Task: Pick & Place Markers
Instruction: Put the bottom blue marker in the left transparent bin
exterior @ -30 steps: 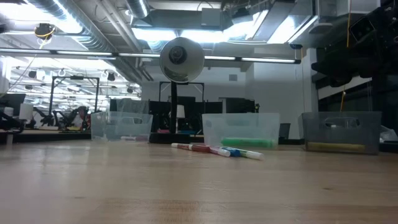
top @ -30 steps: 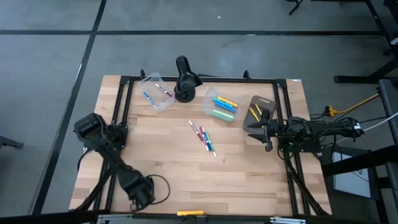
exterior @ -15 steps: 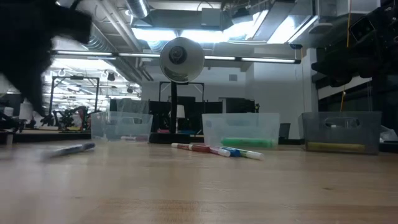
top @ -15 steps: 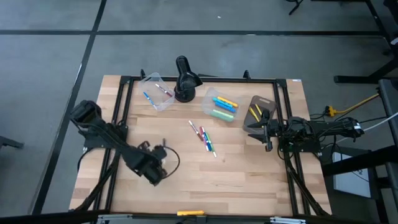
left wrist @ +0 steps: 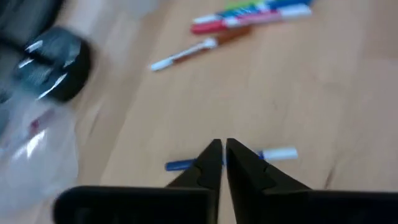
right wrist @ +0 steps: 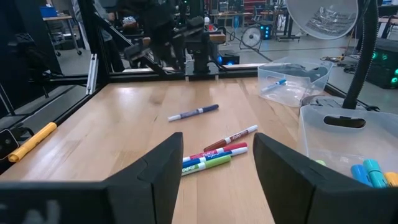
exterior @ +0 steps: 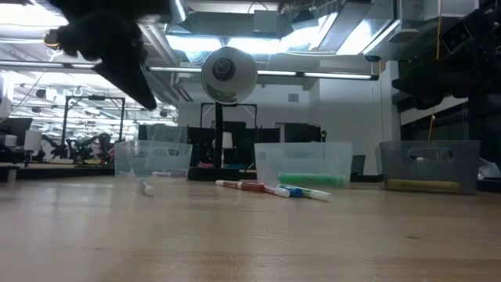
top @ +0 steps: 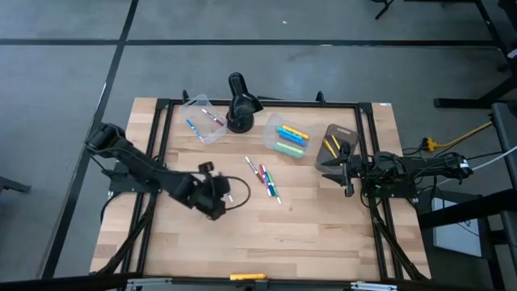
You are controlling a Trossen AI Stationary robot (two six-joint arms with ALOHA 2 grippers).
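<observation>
Wooden table (top: 307, 234), three clear tubs along the far side. Left gripper (top: 229, 194) above mid-table, fingers (left wrist: 211, 163) nearly together, holding nothing; blue marker (left wrist: 180, 165) lies on the wood just under them. Right gripper (top: 347, 171) waits beside the right tub (top: 332, 162), fingers spread wide, empty. Loose markers (top: 265, 178) cluster at centre.

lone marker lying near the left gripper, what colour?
Blue barrel, white cap: the thin lone marker, clearest in the left wrist view.
</observation>
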